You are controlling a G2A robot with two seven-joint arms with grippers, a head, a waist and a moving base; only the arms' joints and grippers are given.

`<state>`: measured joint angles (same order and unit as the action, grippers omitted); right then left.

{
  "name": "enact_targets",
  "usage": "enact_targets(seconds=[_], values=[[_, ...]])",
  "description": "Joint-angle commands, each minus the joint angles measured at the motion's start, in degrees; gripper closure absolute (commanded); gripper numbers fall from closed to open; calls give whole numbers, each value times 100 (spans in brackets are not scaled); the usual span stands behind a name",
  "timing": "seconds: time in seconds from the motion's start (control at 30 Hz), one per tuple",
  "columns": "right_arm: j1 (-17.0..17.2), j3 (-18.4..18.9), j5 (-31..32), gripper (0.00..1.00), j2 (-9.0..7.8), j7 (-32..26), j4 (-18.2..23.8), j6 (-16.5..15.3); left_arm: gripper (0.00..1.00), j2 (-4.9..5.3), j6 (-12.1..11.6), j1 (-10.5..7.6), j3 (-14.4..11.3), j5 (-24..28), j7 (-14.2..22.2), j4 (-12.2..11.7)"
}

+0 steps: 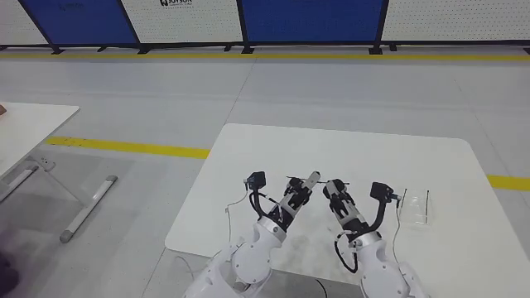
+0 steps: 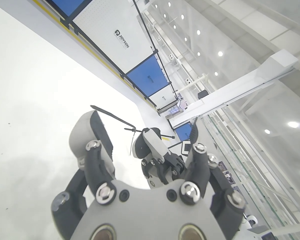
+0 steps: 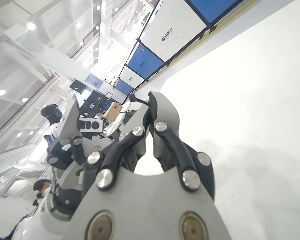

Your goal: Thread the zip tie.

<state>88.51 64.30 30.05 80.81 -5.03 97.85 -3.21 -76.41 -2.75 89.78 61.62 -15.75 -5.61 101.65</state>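
A thin black plastic zip tie (image 3: 133, 98) is pinched by the right hand (image 3: 150, 101); the left hand (image 2: 145, 117) beside it is held wide.

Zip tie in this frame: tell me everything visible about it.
The zip tie is a thin black strap, plastic by its look, held over the table. The right gripper is shut on it, with a small blocky end sticking out beyond the grip. One long end points toward the open left gripper; contact there is unclear.
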Motion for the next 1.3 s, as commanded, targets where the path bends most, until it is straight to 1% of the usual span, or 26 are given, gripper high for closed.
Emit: enact_targets(seconds=[0.0, 0.07, 0.1, 0.17, 0.27, 0.3, 0.37, 0.4, 0.47, 0.53, 0.9, 1.07, 1.1, 1.13, 1.17, 1.2, 1.27], values=[[-4, -3, 0, 100, -1, 13, -4, 3, 47, 3, 1, 3, 8, -3, 1, -8], [-4, -4, -3, 100, -3, 30, -2, -1, 54, 4, 6, 2, 13, 4, 0, -13], [-4, -4, -7, 100, -4, 39, 1, -5, 60, 4, 8, -3, 18, 9, 1, -17], [-4, -5, -11, 100, -5, 49, 5, -9, 63, 5, 13, -10, 22, 17, 1, -23], [-5, -8, -15, 100, -8, 67, 8, -13, 71, 4, 24, -25, 25, 29, -4, -37], [-5, -9, -17, 100, -8, 69, 9, -15, 77, 4, 31, -31, 26, 35, -4, -46], [-7, -15, -23, 100, -10, 71, 17, -18, 80, 2, 50, -55, 25, 43, 0, -71], [-7, -17, -25, 100, -11, 71, 20, -19, 85, 2, 55, -62, 22, 43, 1, -76], [-8, -20, -36, 100, -12, 77, 23, -18, 89, 1, 62, -73, 17, 43, 2, -81], [-9, -24, -58, 100, -12, 79, 27, -16, 100, 1, 65, -77, 12, 42, 9, -79], [-28, -22, -104, 100, -22, 59, 80, 1, 100, 11, 105, -92, -14, -40, 104, -46], [-32, -24, -136, 100, -25, 45, 100, 25, 100, 10, 111, -97, -10, -5, 71, -28], [-32, -24, -148, 66, -26, 33, 105, 35, 100, 8, 111, -99, -9, 13, 50, -25], [-34, -23, -159, 37, -27, 15, 112, 45, 100, 4, 113, -104, -10, 34, 18, -20], [-35, -23, -161, 5, -28, 2, 116, 50, 100, 1, 112, -106, -12, 54, -8, -19], [-36, -24, -161, 0, -30, -16, 121, 52, 100, -3, 116, -105, -15, 101, -30, -17], [-37, -22, -119, 0, -37, -29, 132, 31, 100, -13, 144, -115, -12, 158, -120, -13]])
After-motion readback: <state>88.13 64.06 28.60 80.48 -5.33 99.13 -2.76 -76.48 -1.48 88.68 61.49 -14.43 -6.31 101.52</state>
